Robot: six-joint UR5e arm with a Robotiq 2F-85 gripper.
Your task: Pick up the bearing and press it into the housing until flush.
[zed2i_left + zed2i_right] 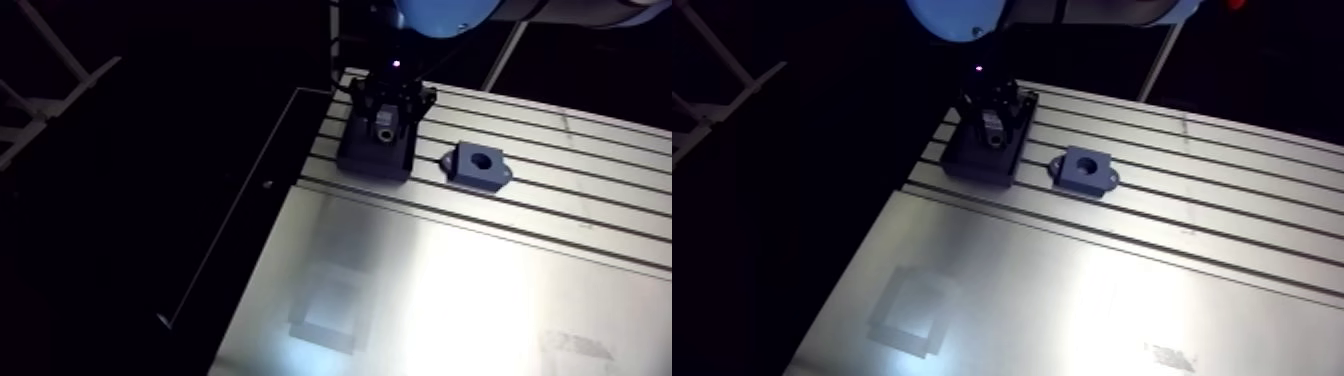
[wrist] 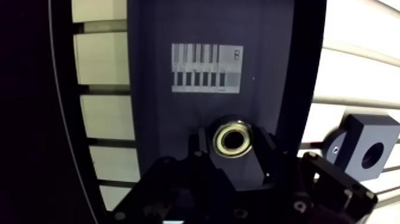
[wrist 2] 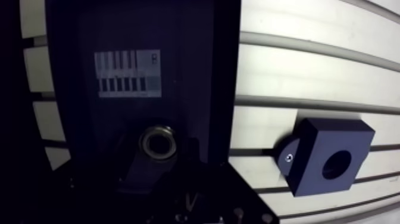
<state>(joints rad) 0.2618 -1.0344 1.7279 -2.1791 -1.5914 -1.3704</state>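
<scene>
A silver ring bearing [image 2: 233, 138] lies between my gripper's [image 2: 233, 148] two dark fingertips [image 2: 201, 146], which stand open at its sides, over a dark blue tray [image 2: 155, 89]. I cannot tell whether the bearing rests on the tray or is raised off it. In the arm view the gripper [image 1: 385, 128] stands straight down over that tray [image 1: 372, 162] at the table's far left. The housing [image 1: 478, 167], a dark blue block with a round bore, lies flat on the slotted table beside the tray, apart from the gripper. In the wrist view the housing [image 3: 327, 158] is off to the side of the fingers.
A white striped label [image 2: 207, 68] is stuck on the tray ahead of the bearing. The slotted table [image 1: 560, 140] runs past the housing, and a smooth metal plate [image 1: 450, 290] covers the near half. The table's left edge [image 1: 250, 190] drops off next to the tray.
</scene>
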